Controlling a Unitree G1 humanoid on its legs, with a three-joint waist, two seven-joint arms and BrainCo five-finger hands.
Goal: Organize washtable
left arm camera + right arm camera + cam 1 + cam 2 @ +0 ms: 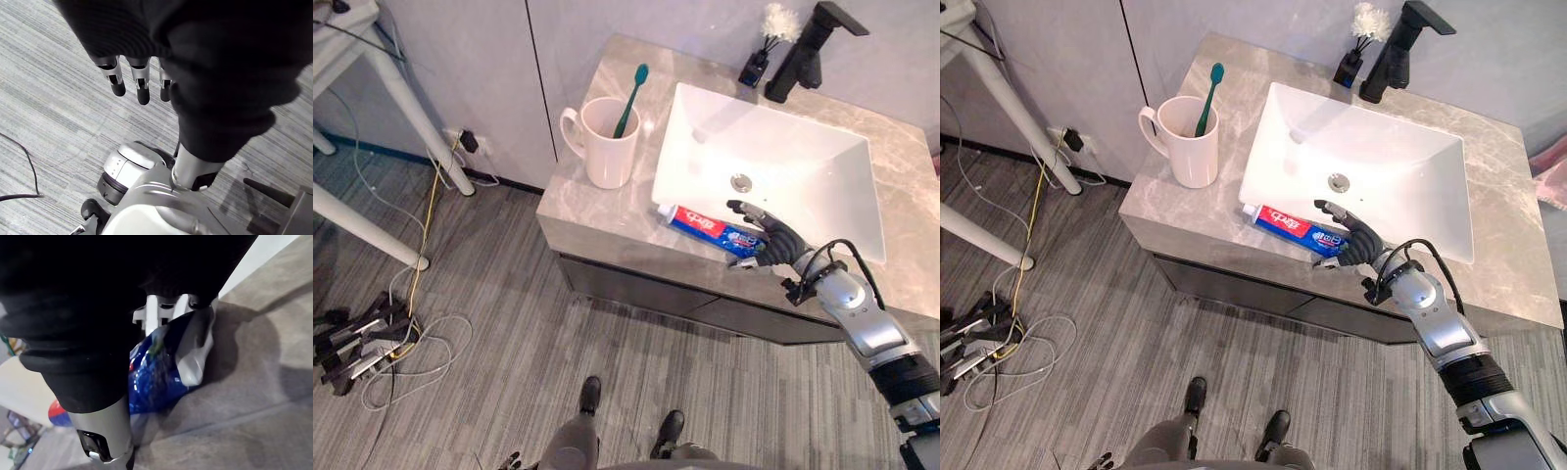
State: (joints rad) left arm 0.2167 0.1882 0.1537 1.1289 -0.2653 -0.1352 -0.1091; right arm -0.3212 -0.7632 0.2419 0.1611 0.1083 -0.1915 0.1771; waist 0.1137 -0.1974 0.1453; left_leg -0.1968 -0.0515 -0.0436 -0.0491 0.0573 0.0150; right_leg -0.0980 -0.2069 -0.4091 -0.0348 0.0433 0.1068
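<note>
A red, white and blue toothpaste tube [700, 225] lies flat on the grey stone counter [597, 211], along the front rim of the white sink [822, 147]. My right hand [771, 241] is at the tube's right end, fingers spread open and not yet gripping it. The right wrist view shows the blue tube [151, 372] close under the fingers [156, 313]. A white mug [605, 147] with a green toothbrush [631, 90] upright in it stands left of the sink. My left hand [142, 81] hangs over the floor with relaxed fingers and holds nothing.
A black faucet [808, 49] and a small dark bottle with a white tuft [756, 67] stand behind the sink. White table legs [411, 98] and loose wires [411, 333] are on the floor at the left. The counter's front edge is just below the tube.
</note>
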